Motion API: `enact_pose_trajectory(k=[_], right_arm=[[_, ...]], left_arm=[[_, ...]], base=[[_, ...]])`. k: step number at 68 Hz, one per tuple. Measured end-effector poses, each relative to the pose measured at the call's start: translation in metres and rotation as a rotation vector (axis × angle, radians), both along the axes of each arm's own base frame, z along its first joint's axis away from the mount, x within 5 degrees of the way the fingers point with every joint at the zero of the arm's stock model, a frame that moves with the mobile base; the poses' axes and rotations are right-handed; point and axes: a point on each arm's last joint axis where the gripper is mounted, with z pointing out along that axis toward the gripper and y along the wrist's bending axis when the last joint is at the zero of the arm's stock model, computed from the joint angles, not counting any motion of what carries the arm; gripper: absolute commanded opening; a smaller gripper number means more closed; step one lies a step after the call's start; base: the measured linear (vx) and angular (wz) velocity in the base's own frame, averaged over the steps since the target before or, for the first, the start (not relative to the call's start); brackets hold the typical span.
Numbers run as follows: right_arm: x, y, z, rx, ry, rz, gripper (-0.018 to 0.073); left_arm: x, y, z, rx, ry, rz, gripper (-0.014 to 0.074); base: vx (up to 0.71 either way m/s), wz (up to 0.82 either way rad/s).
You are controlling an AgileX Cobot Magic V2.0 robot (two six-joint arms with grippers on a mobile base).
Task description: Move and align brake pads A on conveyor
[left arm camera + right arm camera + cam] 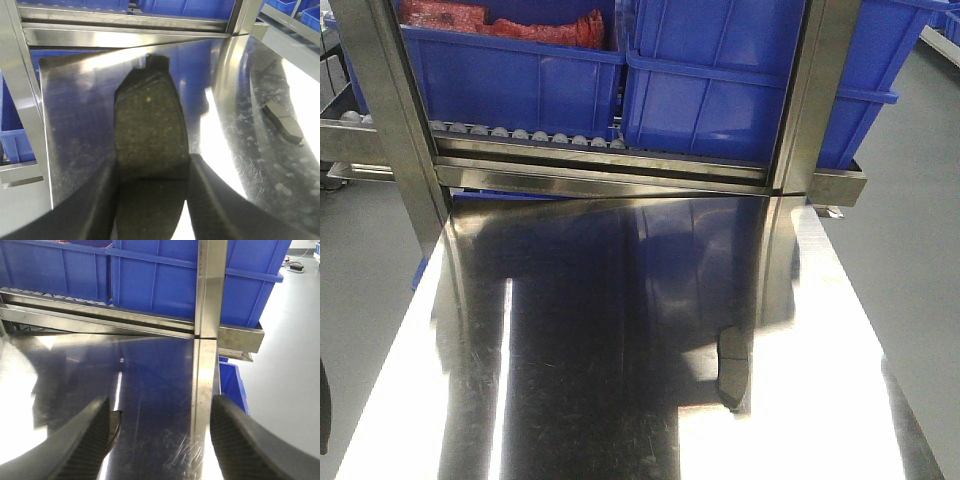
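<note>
In the left wrist view my left gripper (pixel 153 167) is shut on a brake pad (pixel 150 115), a dark, speckled, oblong pad with a small tab at its far end, held above the steel conveyor (pixel 75 125). A second brake pad (pixel 283 121) lies flat on the steel to the right; the front view shows this brake pad (pixel 732 372) right of centre. My right gripper (pixel 161 402) is open above the steel with nothing between its fingers; the curved edge of a brake pad (pixel 116 425) shows just beside its left finger (pixel 92 440). The conveyor is in view.
A roller rack (pixel 600 160) carrying blue bins (pixel 520 75) crosses the conveyor's far end, with steel uprights (pixel 815 90) on both sides. One bin holds red material (pixel 500 25). Another blue bin (pixel 232 385) sits below the conveyor's right edge, beside grey floor.
</note>
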Motion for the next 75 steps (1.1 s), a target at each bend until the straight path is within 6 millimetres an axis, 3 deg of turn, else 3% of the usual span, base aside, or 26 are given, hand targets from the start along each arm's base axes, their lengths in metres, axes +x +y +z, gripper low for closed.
enact_pose_trajectory(k=[39, 46, 63, 75], right_arm=[[0.004, 0.001, 0.013, 0.066, -0.132, -0.002, 0.0432], [0.016, 0.003, 0.014, 0.058, -0.034, 0.001, 0.0432], [0.069, 0.013, 0.031, 0.009, 0.321, 0.015, 0.0432], [0.096, 0.019, 0.027, -0.006, 0.516, 0.025, 0.0432]], left_arm=[[0.0, 0.0, 0.0, 0.002, 0.005, 0.001, -0.0006], [0.0, 0.0, 0.0, 0.002, 0.005, 0.001, -0.0006], [0.0, 0.0, -0.001, 0.003, 0.005, 0.001, -0.0006], [0.0, 0.0, -0.001, 0.003, 0.005, 0.001, -0.0006]], base=[[0.0, 0.0], [0.0, 0.0], [0.0, 0.0], [0.0, 0.0]])
